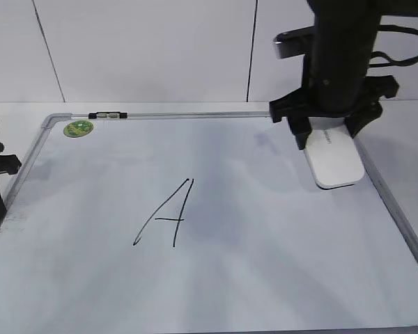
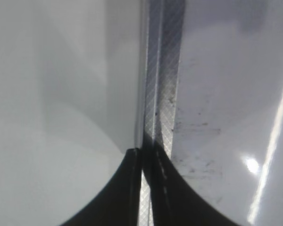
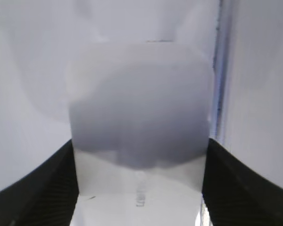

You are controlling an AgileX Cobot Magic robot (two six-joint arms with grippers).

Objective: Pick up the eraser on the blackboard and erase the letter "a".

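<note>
Exterior view: one right tool [image 1: 329, 131] grasping one eraser [image 1: 334, 160] on one blackboard [image 1: 265, 229]; left tool [image 2: 146, 188] clenched.

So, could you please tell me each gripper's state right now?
Left gripper: shut, holding nothing.
Right gripper: astride the white rounded plastic eraser; gripping it.

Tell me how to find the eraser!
Look at the big whiteboard, then go to its far right edge. The eraser is the smooth white rounded block between the black right gripper's fingers, not the thin black-and-white marker on the top frame.
</note>
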